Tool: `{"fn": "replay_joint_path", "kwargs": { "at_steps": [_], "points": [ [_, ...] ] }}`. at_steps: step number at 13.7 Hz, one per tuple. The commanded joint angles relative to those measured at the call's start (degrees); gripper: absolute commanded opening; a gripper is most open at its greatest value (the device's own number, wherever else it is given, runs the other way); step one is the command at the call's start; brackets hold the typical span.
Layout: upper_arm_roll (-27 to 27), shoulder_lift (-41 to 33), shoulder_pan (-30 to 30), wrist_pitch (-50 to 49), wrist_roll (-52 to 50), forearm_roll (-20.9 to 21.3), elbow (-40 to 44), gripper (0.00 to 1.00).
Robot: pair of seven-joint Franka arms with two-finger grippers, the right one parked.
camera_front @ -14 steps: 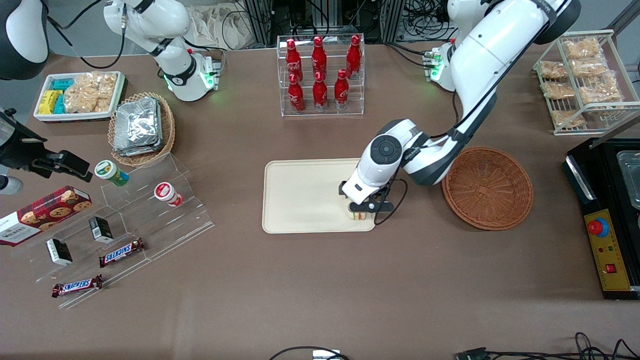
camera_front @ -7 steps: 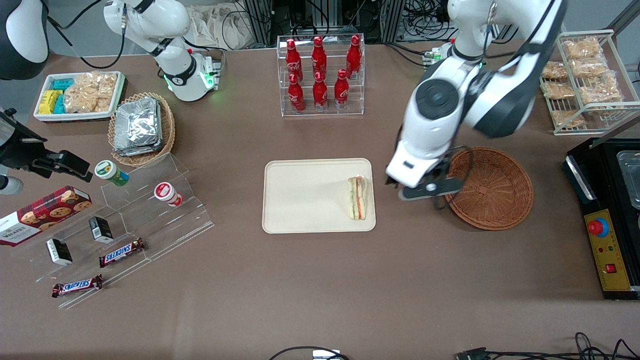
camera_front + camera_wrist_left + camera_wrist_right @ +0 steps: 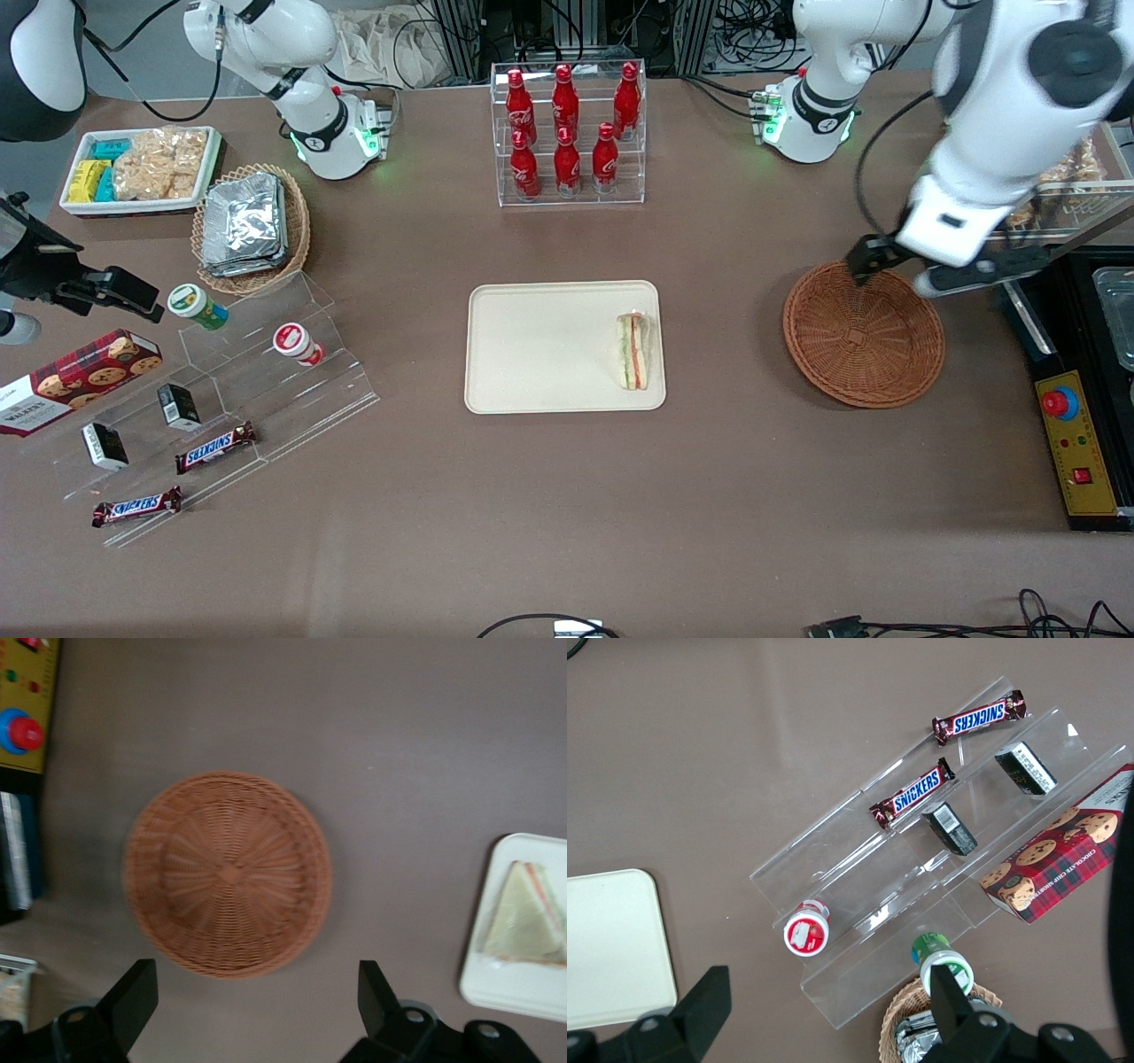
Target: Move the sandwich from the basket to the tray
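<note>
Front view, sandwich: the sandwich [image 3: 633, 351] stands on its edge on the cream tray [image 3: 532, 350], tucked against the tray's rim at the end nearest the wicker basket [image 3: 864, 334], cut edge with its green and orange filling showing.
Front view, basket: nothing in it, just bare woven bottom, well apart from the tray.
Front view, gripper: the left arm's gripper [image 3: 895, 268] hangs high over the basket's farther rim, toward the working arm's end of the table, and it carries nothing.
Front view, surroundings: the rack of red cola bottles [image 3: 567, 133] stands farther from the camera than the tray, untouched.

Left wrist view, basket: the basket [image 3: 229, 874] sits right under the camera, and there it is, hollow, only weave.
Left wrist view, claw: both black fingers [image 3: 133, 1001] stand wide apart with only table between them, so the claw is fully spread and holds nothing.
Left wrist view, sandwich: the triangular wedge [image 3: 524, 916] rests near the middle of the tray's end, off to one side of the basket.

Right wrist view: only a rounded tray corner [image 3: 611, 943] and the acrylic snack shelf with Snickers bars [image 3: 979, 718] show; no sandwich in sight here.

Progress: by these pictures the job looks done, sandwich on tray and released. Nothing seems left but for the arm to park.
</note>
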Motion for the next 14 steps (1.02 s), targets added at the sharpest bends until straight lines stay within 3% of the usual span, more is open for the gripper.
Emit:
{"fn": "replay_joint_path", "kwargs": {
  "at_steps": [1,6,14],
  "points": [
    [3.41,-0.46,-1.33,-2.94,4.40,-1.01,2.92,1.00],
    [4.90,3.14,-1.16,-11.63,6.85,-4.79,11.98,1.00],
    [7.72,3.41,-1.16,-12.35,11.61,-4.97,12.26,1.00]
  ]
}}
